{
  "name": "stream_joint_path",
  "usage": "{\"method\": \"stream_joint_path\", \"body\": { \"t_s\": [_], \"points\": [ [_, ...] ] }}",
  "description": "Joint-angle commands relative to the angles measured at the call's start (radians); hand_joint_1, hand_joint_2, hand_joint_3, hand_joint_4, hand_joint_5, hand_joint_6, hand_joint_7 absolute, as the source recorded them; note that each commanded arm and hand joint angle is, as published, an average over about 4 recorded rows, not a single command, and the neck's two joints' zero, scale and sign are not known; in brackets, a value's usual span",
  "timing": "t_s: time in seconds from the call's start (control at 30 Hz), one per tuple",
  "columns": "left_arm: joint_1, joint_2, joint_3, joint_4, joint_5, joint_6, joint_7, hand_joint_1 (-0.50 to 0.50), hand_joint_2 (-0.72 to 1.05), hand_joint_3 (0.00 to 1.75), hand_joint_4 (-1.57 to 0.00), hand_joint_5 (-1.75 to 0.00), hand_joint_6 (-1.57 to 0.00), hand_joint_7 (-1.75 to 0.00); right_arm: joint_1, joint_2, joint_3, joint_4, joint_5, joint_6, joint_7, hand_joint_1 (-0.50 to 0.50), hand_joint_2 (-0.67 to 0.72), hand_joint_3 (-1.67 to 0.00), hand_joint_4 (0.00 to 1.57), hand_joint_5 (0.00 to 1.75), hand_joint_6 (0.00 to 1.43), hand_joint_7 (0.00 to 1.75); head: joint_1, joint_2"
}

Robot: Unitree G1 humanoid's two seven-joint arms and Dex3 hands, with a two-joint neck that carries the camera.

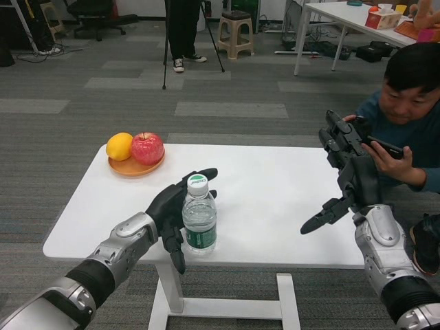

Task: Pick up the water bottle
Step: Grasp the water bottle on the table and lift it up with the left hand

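Note:
A clear water bottle (199,221) with a green label and a white-and-green cap stands upright near the front edge of the white table (275,199). My left hand (172,206) wraps around the bottle from its left, with fingers behind it and a thumb hanging down by its base; whether the fingers press on it I cannot tell. My right hand (347,172) is raised above the table's right side, fingers spread, holding nothing.
A wooden plate (133,168) with a yellow fruit and a red apple (147,148) sits at the table's far left. A person (405,117) holding a phone sits close behind my right hand. Farther back are a tripod, a stool and another table.

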State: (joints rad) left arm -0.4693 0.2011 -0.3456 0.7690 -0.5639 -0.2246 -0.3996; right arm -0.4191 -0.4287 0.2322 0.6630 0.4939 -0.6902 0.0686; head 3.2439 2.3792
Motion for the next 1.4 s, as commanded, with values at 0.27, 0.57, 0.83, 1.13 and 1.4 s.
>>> {"method": "stream_joint_path", "body": {
  "t_s": [0.27, 0.57, 0.83, 1.13, 1.4],
  "points": [
    [-0.007, -0.002, -0.023, 0.004, -0.045, -0.015, 0.005, -0.44, -0.21, 0.09, 0.00, -0.21, 0.00, -0.45, 0.034, 0.006, -0.011, -0.032, 0.000, -0.014, -0.013, -0.50, 0.34, -0.08, 0.00, 0.00, 0.00, 0.07, -0.003, 0.007],
    [0.000, -0.004, -0.026, 0.004, -0.057, -0.037, 0.028, -0.34, 0.54, 0.09, 0.00, -0.28, 0.00, -0.54, 0.047, 0.010, -0.013, -0.048, 0.000, -0.014, -0.023, -0.50, 0.34, -0.08, 0.00, 0.00, 0.00, 0.07, 0.000, 0.013],
    [0.005, -0.007, -0.024, 0.009, -0.062, -0.052, 0.054, -0.31, 0.78, 0.09, 0.00, -0.77, 0.00, -0.89, 0.057, 0.011, -0.016, -0.058, 0.000, -0.014, -0.032, -0.50, 0.34, -0.08, 0.00, 0.00, 0.00, 0.07, 0.003, 0.016],
    [0.007, -0.008, -0.029, 0.015, -0.057, -0.053, 0.055, -0.22, 0.96, 0.17, 0.00, -1.21, -0.07, -1.57, 0.068, 0.013, -0.019, -0.063, 0.000, -0.018, -0.045, -0.50, 0.34, -0.08, 0.00, 0.00, 0.00, 0.07, 0.004, 0.012],
    [0.008, -0.008, -0.027, 0.016, -0.046, -0.069, 0.057, 0.02, 0.96, 0.17, 0.00, -1.75, -0.56, -1.68, 0.072, 0.015, -0.017, -0.063, 0.000, -0.020, -0.050, -0.50, 0.34, -0.08, 0.00, 0.00, 0.00, 0.14, 0.003, 0.000]
  ]
}}
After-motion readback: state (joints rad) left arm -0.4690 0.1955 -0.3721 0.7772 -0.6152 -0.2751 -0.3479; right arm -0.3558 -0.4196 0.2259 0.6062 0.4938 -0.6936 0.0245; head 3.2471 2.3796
